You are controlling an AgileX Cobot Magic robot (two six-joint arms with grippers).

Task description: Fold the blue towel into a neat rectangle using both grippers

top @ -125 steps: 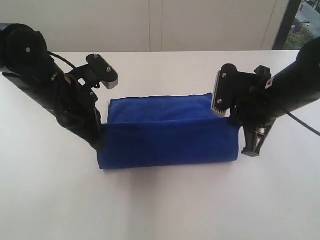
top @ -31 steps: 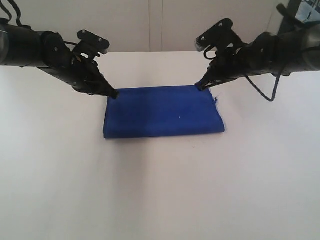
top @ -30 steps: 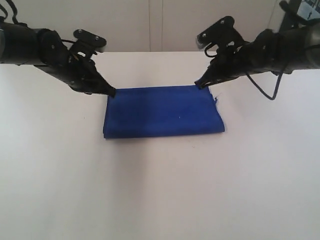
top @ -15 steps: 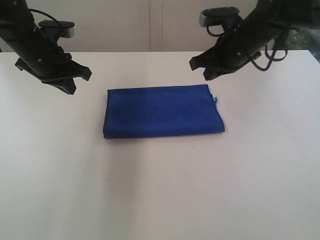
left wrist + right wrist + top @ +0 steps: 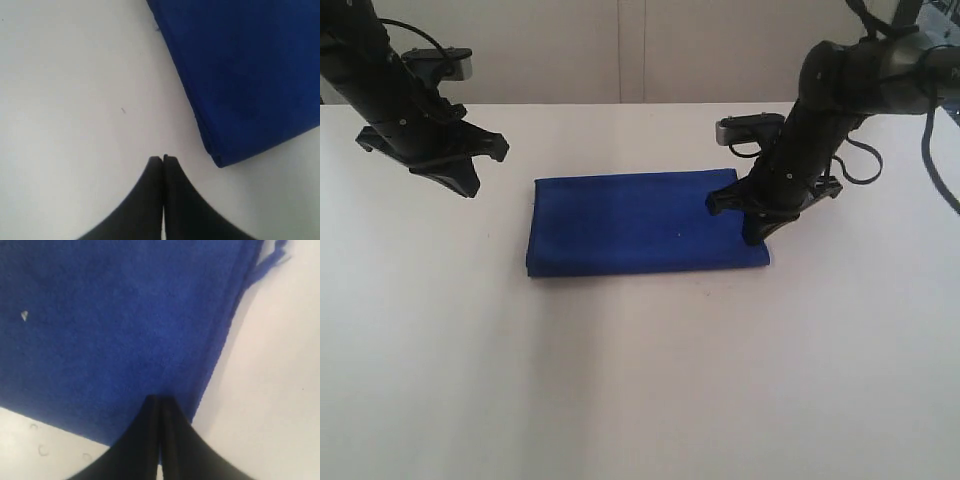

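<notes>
The folded blue towel (image 5: 640, 225) lies flat on the white table (image 5: 640, 390). The right gripper (image 5: 756, 236) points down over its near right corner, fingers pressed together, empty. Farther back, the left gripper (image 5: 463, 186), likewise closed and empty, hangs apart off the towel's left end.

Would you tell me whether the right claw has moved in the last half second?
Yes. The right claw dropped from beyond the blue towel's far edge to over its right end.

From outside, looks down at a slant across the surface (image 5: 640, 380) toward the wall (image 5: 620, 50), at middling range. From each wrist, peers down close past left fingers (image 5: 150, 200) and right fingers (image 5: 147, 440). Shares the blue towel (image 5: 640, 225) in all three.
</notes>
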